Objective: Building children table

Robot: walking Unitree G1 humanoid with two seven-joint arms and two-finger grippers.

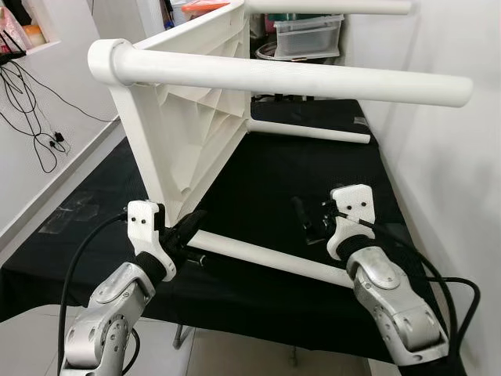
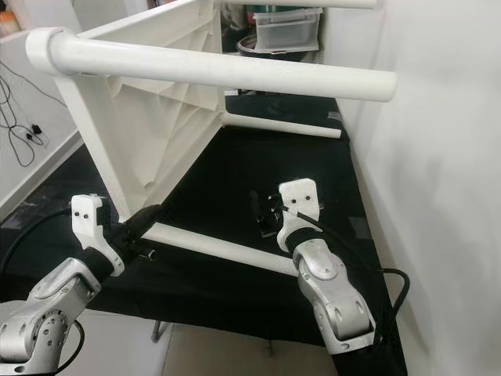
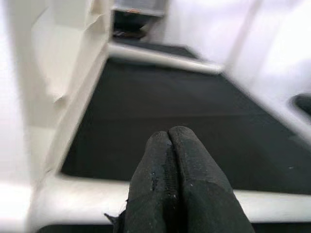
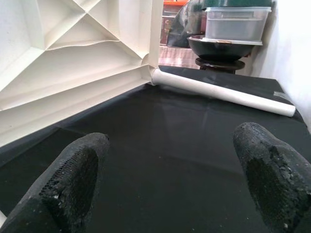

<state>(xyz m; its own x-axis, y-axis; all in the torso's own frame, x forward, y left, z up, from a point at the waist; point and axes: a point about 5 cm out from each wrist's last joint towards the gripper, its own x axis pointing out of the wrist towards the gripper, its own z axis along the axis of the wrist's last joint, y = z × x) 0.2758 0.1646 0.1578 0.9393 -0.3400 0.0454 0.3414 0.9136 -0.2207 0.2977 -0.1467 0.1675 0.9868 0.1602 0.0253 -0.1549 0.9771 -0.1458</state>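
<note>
A white plastic children's table [image 1: 188,133] lies on its side on a black cloth [image 1: 274,180], ribbed underside [image 4: 73,63] towards the right. Its upper near leg [image 1: 297,78] sticks out to the right, and a far lower leg [image 4: 223,92] rests on the cloth. The near lower leg [image 1: 266,258] lies along the cloth from the table's bottom corner. My left gripper [image 1: 192,223] is shut with nothing in it, fingertips [image 3: 182,138] pressed together just above that leg [image 3: 272,206] by the corner. My right gripper [image 1: 311,219] is open above the cloth near the leg's free end, its pads [image 4: 77,174] wide apart.
A white wall [image 1: 454,172] runs close along the right side. Clear plastic boxes [image 1: 309,35] and a dark bowl [image 4: 218,46] stand beyond the far end. Black cables [image 1: 31,117] hang on the left wall. The cloth's front edge [image 1: 235,313] drops to pale floor.
</note>
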